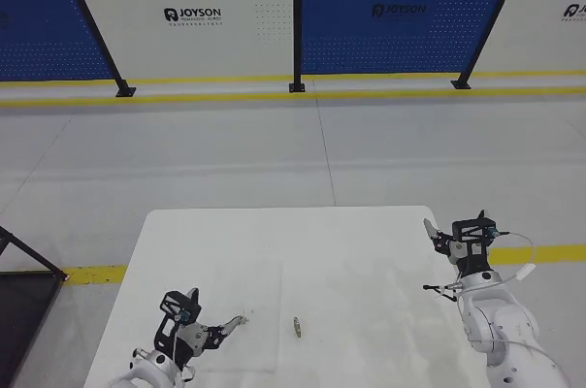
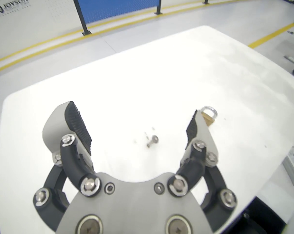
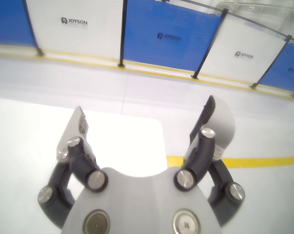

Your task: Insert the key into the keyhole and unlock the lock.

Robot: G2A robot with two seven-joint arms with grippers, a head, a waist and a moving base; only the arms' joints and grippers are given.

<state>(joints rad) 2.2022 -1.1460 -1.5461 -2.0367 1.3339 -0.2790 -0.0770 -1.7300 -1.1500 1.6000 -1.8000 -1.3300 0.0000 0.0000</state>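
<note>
The print stands on the fence panels beyond the table: one brand mark repeated, a small emblem followed by a word in capitals, with a line of type beneath it too small to read. In the top view it is dark on a white panel (image 1: 192, 15), dim on the neighbouring blue panel (image 1: 398, 10), and cut by the frame edge on a far white panel (image 1: 582, 10). The left wrist view shows it on a perforated white panel (image 2: 11, 4). In the right wrist view it sits on a near white panel (image 3: 74, 22), a middle blue panel (image 3: 168, 36), a further white panel (image 3: 244, 55) and, tiny, an end blue panel (image 3: 293, 69).
</note>
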